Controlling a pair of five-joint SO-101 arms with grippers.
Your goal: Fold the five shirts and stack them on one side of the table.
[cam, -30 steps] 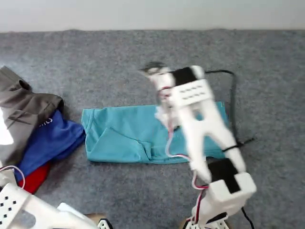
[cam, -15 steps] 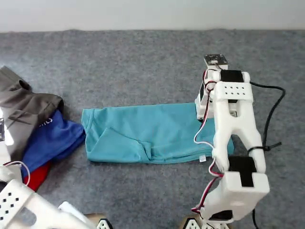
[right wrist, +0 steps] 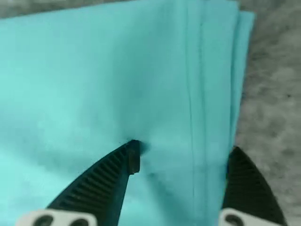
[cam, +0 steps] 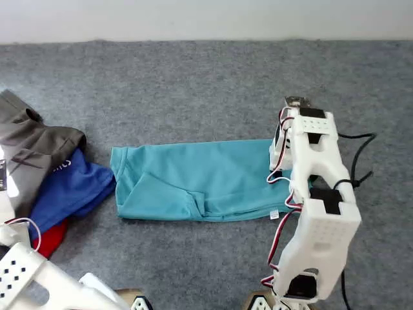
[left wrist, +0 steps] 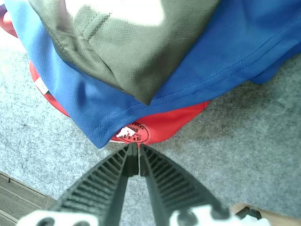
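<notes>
1. Grey felt is seen over the whole table [cam: 193, 84] in the high view. The teal shirt [cam: 193, 181] is laid flat near the middle, folded lengthwise into a long band. Its right end is covered by the right arm [cam: 316, 194], which is stretched over it from the near edge. At the table's left side three garments are piled: the grey shirt [cam: 32, 152] on top, the blue shirt [cam: 71, 187] beneath it, and the red shirt [cam: 51, 236] at the bottom with only a corner exposed. The blue shirt is found just beside the teal shirt's left end. The left arm [cam: 32, 281] is placed at the near left corner.

2. In the left wrist view, the left gripper [left wrist: 139, 157] is held with its two fingers pressed together, nothing between them. It is poised just off the edge of the red shirt [left wrist: 164, 125], above bare table [left wrist: 244, 150]. The blue shirt [left wrist: 225, 52] is draped over the red one, and the grey shirt [left wrist: 131, 47] is laid over the blue.

3. In the right wrist view, the right gripper [right wrist: 184, 155] is held wide apart over the teal shirt [right wrist: 94, 84]. One finger is set on the cloth and the other at the folded edge, where several layers are stacked. Bare table [right wrist: 273, 94] is seen beyond that edge.
</notes>
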